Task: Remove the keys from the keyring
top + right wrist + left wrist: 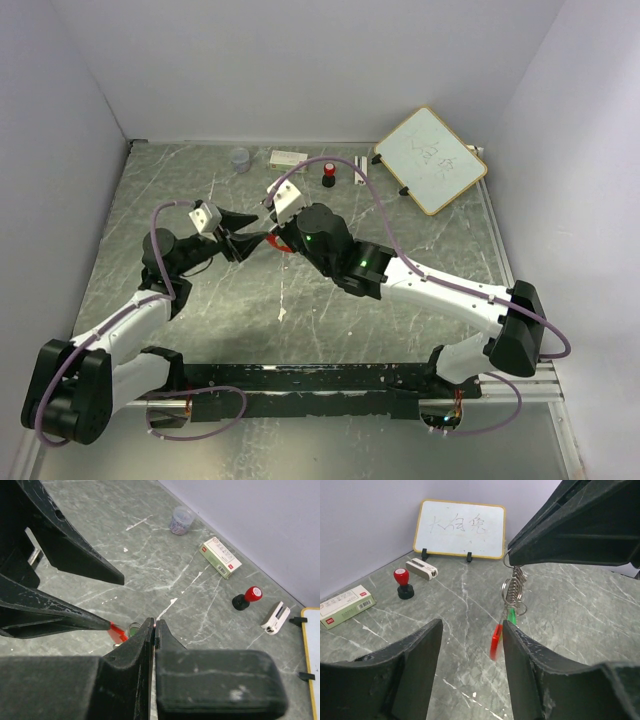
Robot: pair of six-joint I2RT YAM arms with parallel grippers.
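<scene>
Keyring (513, 587): hanging, clamped in right jaws. Red key (496, 641): just past the tip of one parted left jaw; best centred, pinched flat, before pulling.

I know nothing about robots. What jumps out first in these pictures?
Mid-table, the two arms meet nose to nose: the right arm pinches a metal keyring in its shut jaws, and a red key and a small green key dangle from it, the red one just past the tip of one of the open jaws of the left arm. At the table's far right corner, a yellow-framed whiteboard with scribbles stands propped up.
</scene>
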